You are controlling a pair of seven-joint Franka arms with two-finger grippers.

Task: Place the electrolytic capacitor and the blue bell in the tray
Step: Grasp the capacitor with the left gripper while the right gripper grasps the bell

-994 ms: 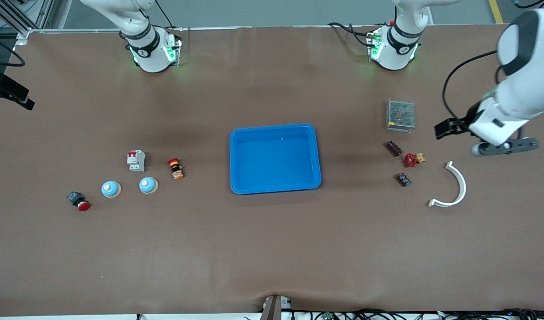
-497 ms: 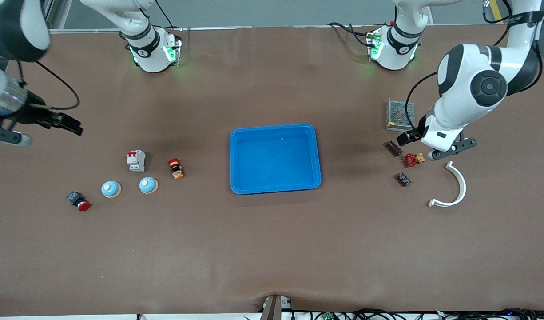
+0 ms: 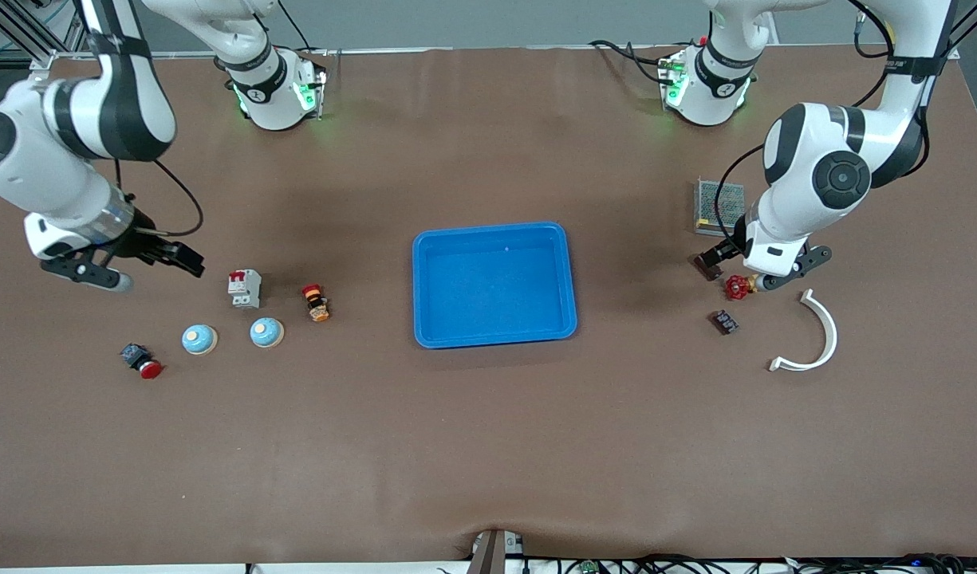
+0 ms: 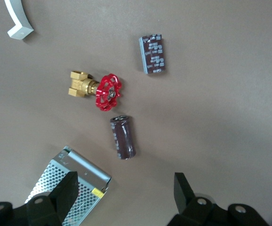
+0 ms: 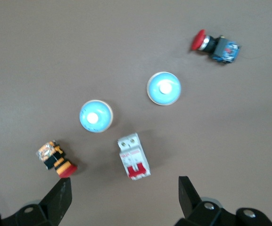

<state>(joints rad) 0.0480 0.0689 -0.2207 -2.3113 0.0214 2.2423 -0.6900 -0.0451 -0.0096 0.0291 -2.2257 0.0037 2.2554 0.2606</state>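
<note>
Here the left end effector (fingers wide) hangs over the electrolytic capacitor, not touching.

High front camera; wrist cameras look straight down at table

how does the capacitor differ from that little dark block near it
The electrolytic capacitor is a dark brown cylinder lying on its side; the dark block is flat and rectangular with pale markings on top. The capacitor lies beside the metal mesh box; the block lies nearer the front camera, past the red-handled valve. Both rest on the table, outside the tray.
</note>
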